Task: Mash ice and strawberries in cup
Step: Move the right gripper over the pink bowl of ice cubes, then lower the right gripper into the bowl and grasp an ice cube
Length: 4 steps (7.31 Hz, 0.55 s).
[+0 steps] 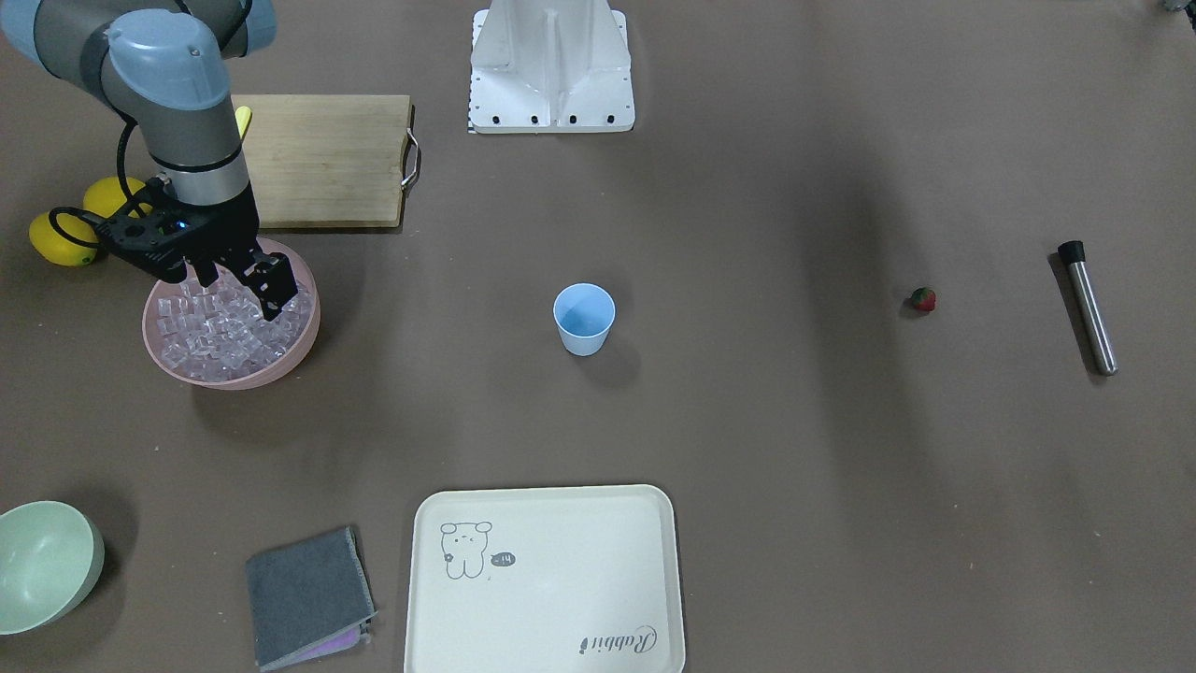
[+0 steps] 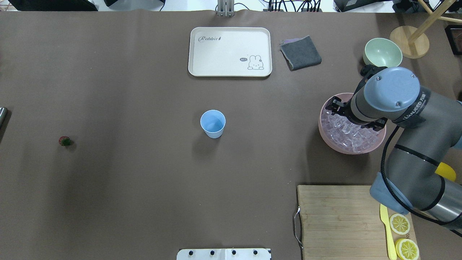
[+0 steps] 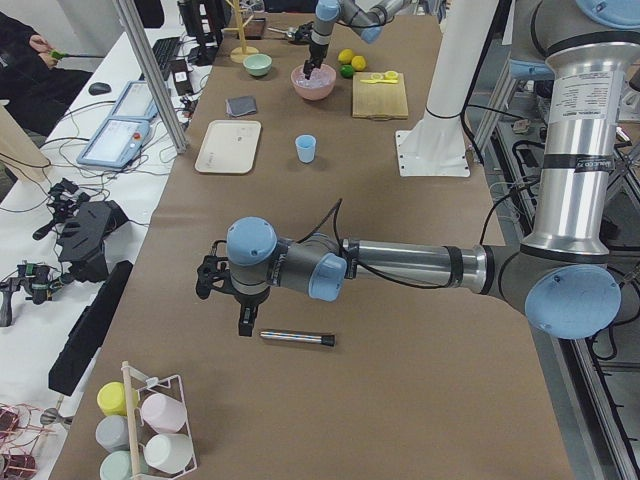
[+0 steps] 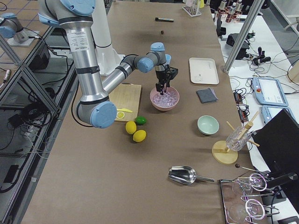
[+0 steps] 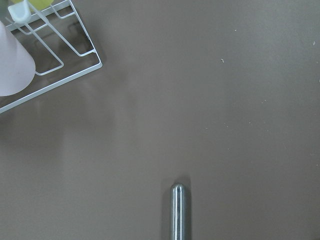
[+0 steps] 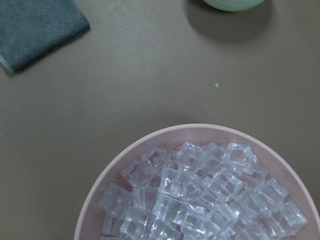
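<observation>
Over the pink bowl [image 1: 234, 381], inside its rim, right pincer [image 1: 238, 295] spread above ice [image 1: 210, 338]; cup [image 1: 584, 322] well apart.

Matt brown paper-like sheet [image 1: 747, 421] covering the table. Small clear colourless ice cubes [image 6: 200, 200], glossy, heaped in a wide pink bowl [image 6: 220, 131] with a smooth, satin, plastic-like finish. Small light-blue tapered plastic cup [image 1: 584, 320], smooth and plain. Slim cylindrical metal rod [image 1: 1091, 318], polished and reflective, with a matt black end cap. Rectangular pale wooden cutting board [image 1: 322, 159], grain visible, fitted with a thin metal wire handle. Folded dark grey cloth [image 1: 304, 594], napped and rough-textured. Cream rectangular tray [image 1: 561, 608], smooth with a soft sheen. Pale green bowl [image 1: 42, 565], smooth and nearly matt.
</observation>
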Each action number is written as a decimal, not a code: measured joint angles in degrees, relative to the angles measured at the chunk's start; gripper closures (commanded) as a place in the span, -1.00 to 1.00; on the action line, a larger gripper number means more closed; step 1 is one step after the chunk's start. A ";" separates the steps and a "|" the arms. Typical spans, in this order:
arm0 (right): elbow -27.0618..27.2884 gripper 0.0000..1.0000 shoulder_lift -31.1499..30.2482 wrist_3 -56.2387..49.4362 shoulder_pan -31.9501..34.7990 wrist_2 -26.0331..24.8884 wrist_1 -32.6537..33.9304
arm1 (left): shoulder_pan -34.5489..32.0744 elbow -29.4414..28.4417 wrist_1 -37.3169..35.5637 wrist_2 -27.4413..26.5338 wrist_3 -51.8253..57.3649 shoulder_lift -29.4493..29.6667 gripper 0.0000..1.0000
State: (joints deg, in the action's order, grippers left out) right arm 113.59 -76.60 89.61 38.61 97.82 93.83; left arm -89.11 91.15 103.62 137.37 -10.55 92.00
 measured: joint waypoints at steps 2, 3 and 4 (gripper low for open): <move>0.77 -0.76 -1.33 3.84 -1.79 -1.98 -0.01 | -0.21 1.06 0.01 0.04 0.00 -0.72 -0.96; 2.03 -0.76 -2.32 4.98 -2.13 -1.99 -0.04 | -0.30 2.17 0.01 0.04 0.00 -1.78 -0.96; 3.43 -0.77 -3.24 5.85 -2.35 -1.35 -0.21 | -0.32 3.04 0.01 0.06 0.00 -2.58 -0.96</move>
State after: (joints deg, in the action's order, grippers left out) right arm 117.02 -79.84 95.46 36.26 96.46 93.62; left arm -89.44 94.20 103.62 137.44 -10.55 89.43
